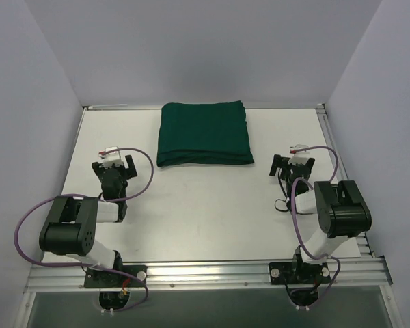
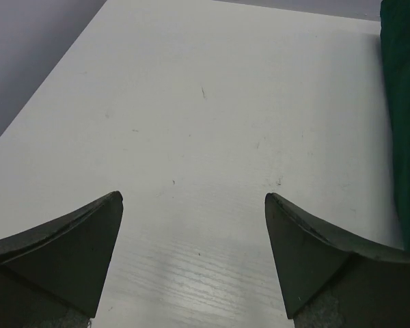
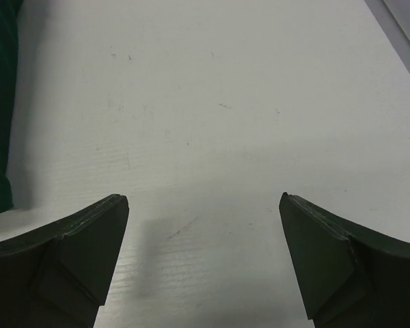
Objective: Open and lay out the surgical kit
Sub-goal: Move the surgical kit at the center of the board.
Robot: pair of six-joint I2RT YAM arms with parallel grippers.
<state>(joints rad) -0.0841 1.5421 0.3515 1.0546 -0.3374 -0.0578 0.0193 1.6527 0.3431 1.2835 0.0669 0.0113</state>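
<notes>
Two robot arms rise from the near edge of a white bench [image 1: 212, 212], their elbows folded back so that both wrists reach forward to about the middle of the surface. The left gripper [image 1: 114, 166] hovers toward the left edge and the right gripper [image 1: 292, 162] toward the right edge. Each has its jaws spread wide and released, with only bare bench between the fingers. Between and beyond them, close to the far edge and centred, lies the surgical kit [image 1: 205, 133], a dark green cloth bundle folded flat into a neat rectangle, fully closed, its contents hidden. The grippers flank its near corners, apparently placed so each can take a fold of cloth from its own side; unwrapping has not begun.
</notes>
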